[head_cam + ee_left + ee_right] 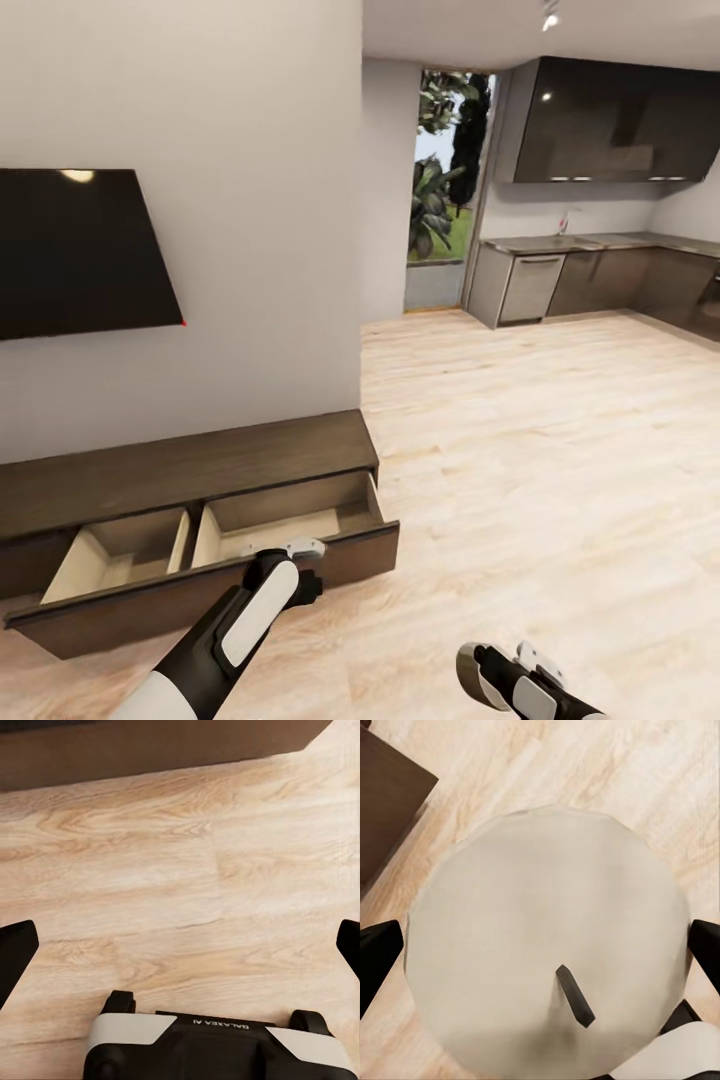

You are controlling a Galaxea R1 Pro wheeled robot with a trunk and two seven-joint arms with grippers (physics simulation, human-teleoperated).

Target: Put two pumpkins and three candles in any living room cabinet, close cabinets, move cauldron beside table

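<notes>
A dark, blank television (80, 250) hangs on the pale grey wall (260, 200), and light wooden flooring (540, 470) runs back to a kitchen. There, dark grey cupboards (620, 120) hang above a counter (590, 243), beside a tall window (448, 170) showing green plants.

Left gripper (180, 945) fingers spread wide above light wood floor (187, 870); dark cabinet (150, 746) front beyond.

Wood floor (520, 480) carries the cabinet (180, 470) against the wall; its drawer (220, 560) is pulled out over the floor.
</notes>
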